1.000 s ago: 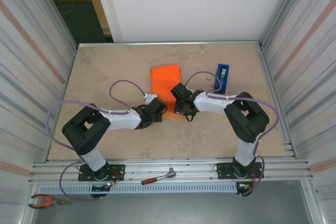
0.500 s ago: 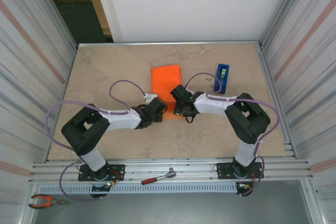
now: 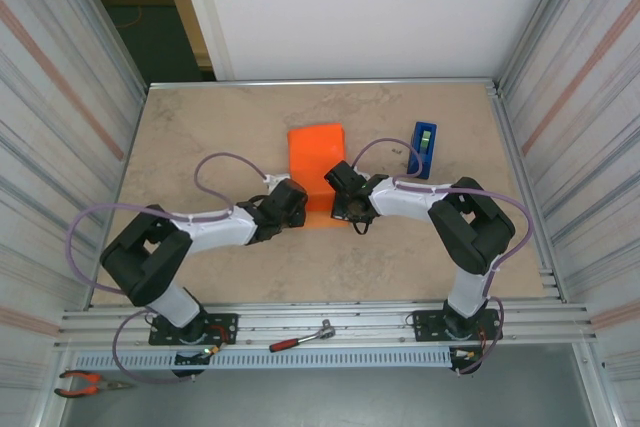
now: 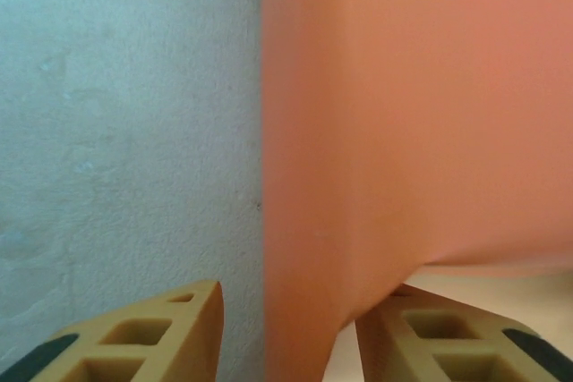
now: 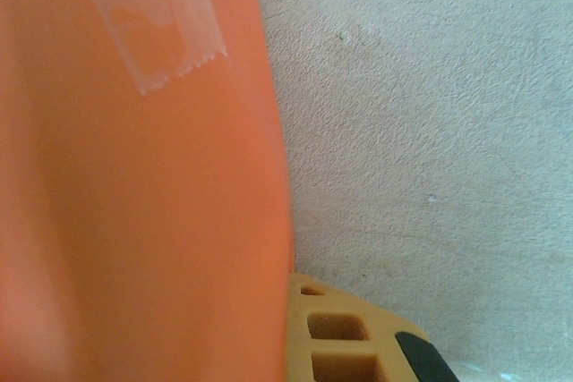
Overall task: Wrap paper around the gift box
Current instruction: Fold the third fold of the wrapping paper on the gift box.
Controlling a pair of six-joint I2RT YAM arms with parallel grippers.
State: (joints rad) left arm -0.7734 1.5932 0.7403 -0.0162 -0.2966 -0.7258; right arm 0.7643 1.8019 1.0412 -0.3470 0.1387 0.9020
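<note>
The long orange paper points away from the arms, its near edge between the spread left fingers, the right fingers closed on its edge

The paper is lying mid-counter as a box-sized orange parcel. The left hand and right hand are sitting at its near end, one each side. A blue tape dispenser is standing off to its right.
</note>
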